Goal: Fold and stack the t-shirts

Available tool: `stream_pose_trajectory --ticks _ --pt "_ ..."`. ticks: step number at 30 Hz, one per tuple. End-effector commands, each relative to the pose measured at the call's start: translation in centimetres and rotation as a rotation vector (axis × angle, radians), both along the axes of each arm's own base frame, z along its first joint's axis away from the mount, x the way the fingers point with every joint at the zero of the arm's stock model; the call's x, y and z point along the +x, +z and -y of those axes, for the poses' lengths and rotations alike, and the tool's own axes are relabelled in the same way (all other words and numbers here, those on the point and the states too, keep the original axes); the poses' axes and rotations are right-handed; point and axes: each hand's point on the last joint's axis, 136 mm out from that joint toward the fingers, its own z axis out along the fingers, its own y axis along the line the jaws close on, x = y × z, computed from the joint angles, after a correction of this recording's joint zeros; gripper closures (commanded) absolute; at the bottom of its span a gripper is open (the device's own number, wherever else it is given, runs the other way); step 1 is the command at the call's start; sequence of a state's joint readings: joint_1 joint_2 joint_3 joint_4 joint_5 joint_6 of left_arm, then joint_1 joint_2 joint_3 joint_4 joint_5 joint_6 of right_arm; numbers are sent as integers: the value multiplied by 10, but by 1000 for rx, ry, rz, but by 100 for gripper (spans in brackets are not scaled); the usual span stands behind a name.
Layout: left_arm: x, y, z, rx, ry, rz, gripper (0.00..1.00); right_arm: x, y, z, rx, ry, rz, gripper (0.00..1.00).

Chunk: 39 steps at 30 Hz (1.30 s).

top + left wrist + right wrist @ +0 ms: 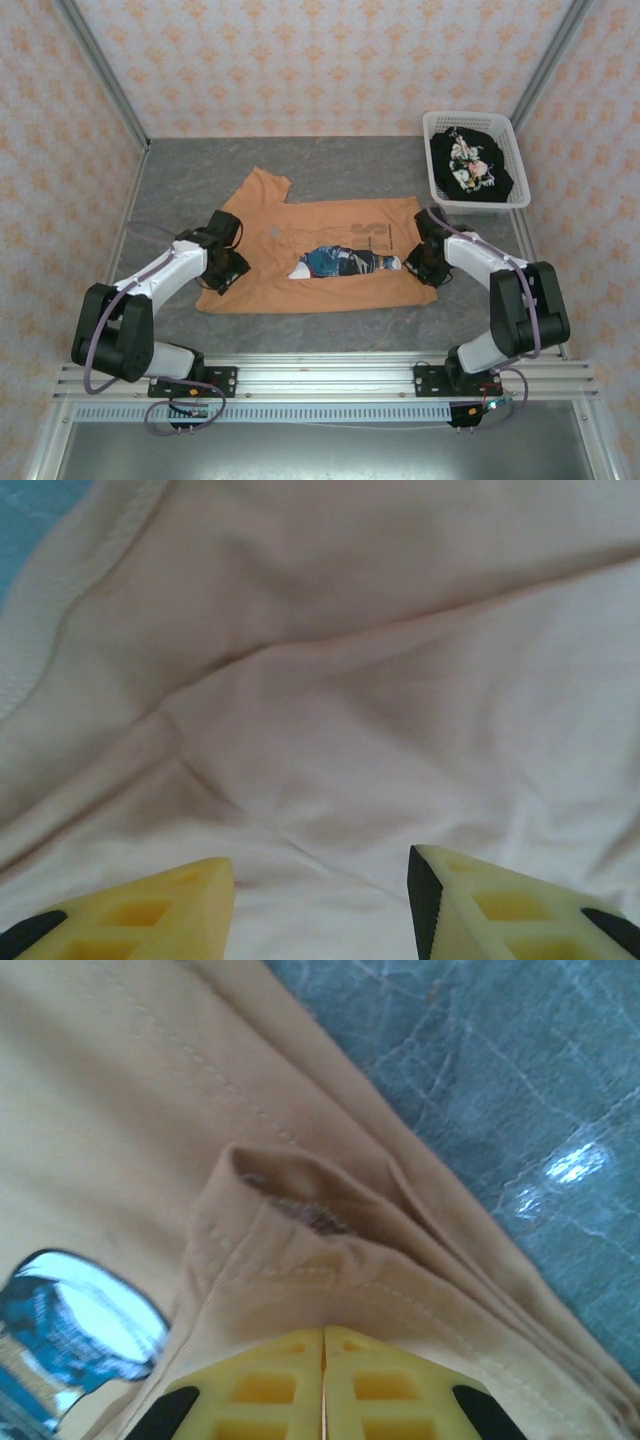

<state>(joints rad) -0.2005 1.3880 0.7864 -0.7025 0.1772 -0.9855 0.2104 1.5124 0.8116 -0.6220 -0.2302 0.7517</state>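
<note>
The light orange-tan t-shirt lies spread on the grey table, its lower part folded up so the blue-and-white print shows in a gap. My left gripper is held just above the shirt's left edge. In the left wrist view its fingers stand apart over the pale cloth, the gripper open. My right gripper sits at the shirt's right edge. Its yellow jaws are shut on a puckered hem fold of the shirt. The black floral t-shirt lies crumpled in the basket.
A white lattice basket stands at the back right corner, close behind my right arm. Bare grey tabletop runs behind and left of the shirt, and shows beside the hem. Patterned walls close in the table on three sides.
</note>
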Motion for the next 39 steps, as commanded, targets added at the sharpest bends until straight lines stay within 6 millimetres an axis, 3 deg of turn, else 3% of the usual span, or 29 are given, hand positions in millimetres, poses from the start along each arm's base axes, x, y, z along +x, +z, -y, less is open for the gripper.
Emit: stream_pose_trajectory --ticks 1,6,13,18,21,25,27,30,35,38,39 --pt "-11 -16 -12 24 30 -62 51 -8 -9 11 -61 -8 -64 93" --pt "-30 -35 -43 140 101 -173 63 -20 -21 3 -65 60 -142 93" --pt "-66 -34 -77 207 248 -210 67 -56 -25 -32 -31 172 -243 92" --pt "-66 -27 -93 212 267 -212 67 -81 -24 -56 39 175 -298 92" --pt "-59 -18 -101 227 268 -204 67 -83 -20 -63 65 161 -285 90" --pt "-17 22 -104 240 236 -69 58 -47 11 -61 19 195 -120 81" --pt "14 52 -106 287 188 1 51 -20 35 -60 -12 219 -29 74" --pt "64 83 -100 321 94 64 43 19 61 -56 -71 244 79 69" --pt "150 95 -84 270 -9 131 42 87 87 -57 -95 266 219 67" --pt "199 92 -81 268 -50 189 42 122 97 -59 -114 291 278 65" --pt "214 83 -81 270 -59 187 43 133 99 -60 -118 299 294 65"
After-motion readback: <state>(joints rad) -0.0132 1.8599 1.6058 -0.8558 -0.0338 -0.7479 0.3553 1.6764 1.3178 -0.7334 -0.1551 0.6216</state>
